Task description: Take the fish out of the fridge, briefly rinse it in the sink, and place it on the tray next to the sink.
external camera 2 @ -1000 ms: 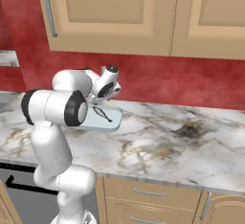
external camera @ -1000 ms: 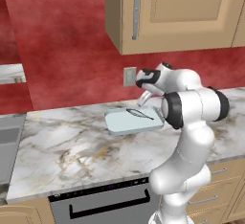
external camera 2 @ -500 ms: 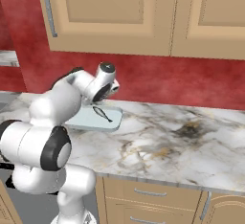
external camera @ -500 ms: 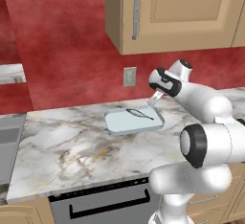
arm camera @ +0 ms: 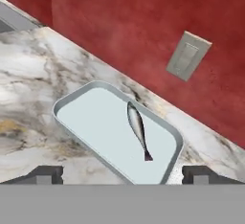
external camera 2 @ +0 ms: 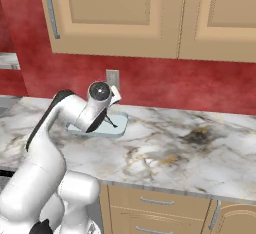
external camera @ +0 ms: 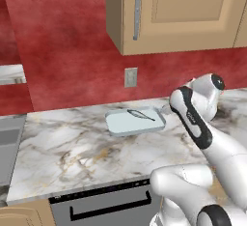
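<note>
The fish [arm camera: 138, 128] is a thin dark grey sliver lying flat inside the pale tray [arm camera: 95, 117], tail toward my hand. My gripper [arm camera: 123, 175] hangs back from the tray's near rim, open, with nothing between its fingertips [arm camera: 48, 173]. From the left base view the tray [external camera: 123, 123] sits on the marble counter under the wall outlet, with the fish [external camera: 141, 114] near its back edge. In the right base view my arm covers part of the tray [external camera 2: 119, 124]. A grey sink edge [external camera: 7, 140] shows at the far left. The fridge is out of view.
A wall outlet [arm camera: 188, 55] is set in the red backsplash behind the tray. Tan cupboards [external camera: 178, 12] hang overhead. A dark oven front [external camera: 106, 203] sits below the counter. A dark stain [external camera 2: 197, 135] marks the marble to the right.
My hand has pulled back from over the tray, toward the right and away from it, with the jaws wide. The fish stays lying on the tray.
</note>
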### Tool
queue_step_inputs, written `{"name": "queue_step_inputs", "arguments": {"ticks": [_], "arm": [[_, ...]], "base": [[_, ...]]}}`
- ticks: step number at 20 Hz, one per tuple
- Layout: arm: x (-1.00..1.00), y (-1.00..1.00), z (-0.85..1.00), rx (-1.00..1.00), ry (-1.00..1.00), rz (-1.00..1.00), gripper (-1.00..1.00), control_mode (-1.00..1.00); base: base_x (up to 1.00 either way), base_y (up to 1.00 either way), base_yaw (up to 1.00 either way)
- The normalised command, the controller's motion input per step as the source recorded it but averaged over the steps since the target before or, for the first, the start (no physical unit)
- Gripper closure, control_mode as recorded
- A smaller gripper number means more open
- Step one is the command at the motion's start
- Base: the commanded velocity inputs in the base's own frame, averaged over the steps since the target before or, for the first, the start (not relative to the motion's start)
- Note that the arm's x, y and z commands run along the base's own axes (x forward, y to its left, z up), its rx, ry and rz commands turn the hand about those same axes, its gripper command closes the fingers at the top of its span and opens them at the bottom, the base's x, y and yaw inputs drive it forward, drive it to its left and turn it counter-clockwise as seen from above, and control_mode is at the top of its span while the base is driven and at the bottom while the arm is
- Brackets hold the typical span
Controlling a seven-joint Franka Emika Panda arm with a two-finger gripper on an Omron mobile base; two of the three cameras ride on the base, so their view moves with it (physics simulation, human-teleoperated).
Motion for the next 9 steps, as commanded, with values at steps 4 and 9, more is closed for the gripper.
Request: {"name": "queue_step_inputs", "arguments": {"ticks": [4, 9], "arm": [[-1.0, -0.06, 1.0, -0.02, -0.66, -0.08, -1.0, -1.0], [-1.0, -0.37, 0.45, 0.03, -0.6, -0.11, -1.0, -1.0]], "base": [[0.0, 0.0, 0.0], [0.0, 0.0, 0.0]]}}
